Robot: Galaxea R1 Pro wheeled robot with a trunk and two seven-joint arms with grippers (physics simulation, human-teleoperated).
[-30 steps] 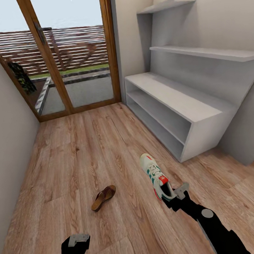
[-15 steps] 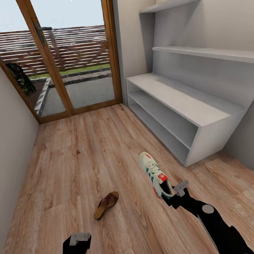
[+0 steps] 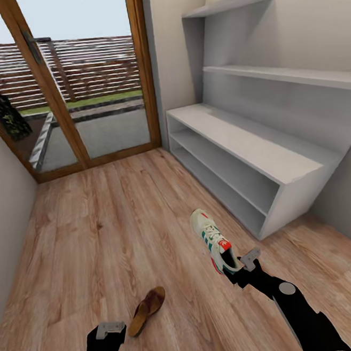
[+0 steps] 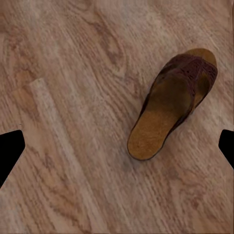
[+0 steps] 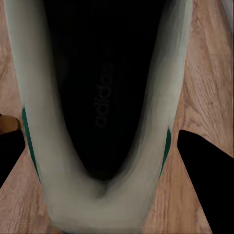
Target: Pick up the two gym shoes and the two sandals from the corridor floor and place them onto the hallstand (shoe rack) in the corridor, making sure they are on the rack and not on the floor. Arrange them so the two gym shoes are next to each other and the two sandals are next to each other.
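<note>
One gym shoe (image 3: 210,238), white with green stripes and red marks, hangs just above the corridor floor (image 3: 111,230) with my right gripper (image 3: 240,264) shut on its heel. The right wrist view looks into the shoe's dark opening (image 5: 105,97), with a black fingertip (image 5: 204,180) beside it. One dark-brown sandal (image 3: 147,310) lies flat on the planks, just ahead and right of my left gripper (image 3: 109,330). In the left wrist view the sandal (image 4: 170,105) lies beyond the open left gripper (image 4: 117,148), which holds nothing. The pale grey hallstand (image 3: 259,154) stands against the right wall, both tiers bare.
A wood-framed glass door (image 3: 77,99) closes the far end of the corridor. A plain wall (image 3: 3,224) runs along the left side. Stepped wall shelves (image 3: 284,76) rise above the hallstand.
The whole view has shifted, so the camera moved. The sandal now sits lower in the picture, closer to my left gripper. The gym shoe stays in my right gripper.
</note>
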